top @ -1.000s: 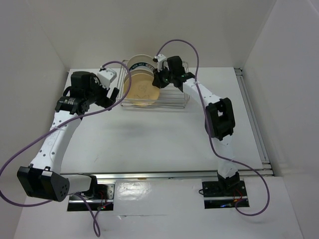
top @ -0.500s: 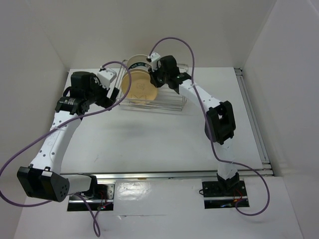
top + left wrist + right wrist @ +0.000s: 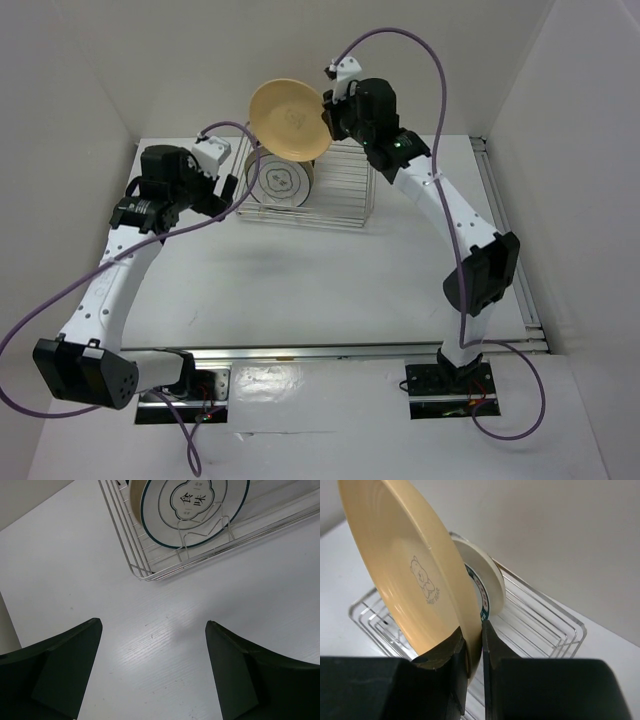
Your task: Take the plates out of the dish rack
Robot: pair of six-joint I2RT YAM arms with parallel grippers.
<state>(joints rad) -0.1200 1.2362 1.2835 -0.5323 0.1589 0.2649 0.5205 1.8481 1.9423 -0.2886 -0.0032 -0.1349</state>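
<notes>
Pinched only at its rim by the right pincer [image 3: 472, 642], the tan plate [image 3: 405, 570] could slip and strike the dish rack [image 3: 345, 185].

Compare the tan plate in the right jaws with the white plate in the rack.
The tan plate is held above the dish rack, clamped at its rim by the right jaws; the white plate stands in a wire slot, ungripped. The tan plate is plain with a small bear drawing; the white plate has a dark green rim line and printed characters. Both are round and on edge.
</notes>
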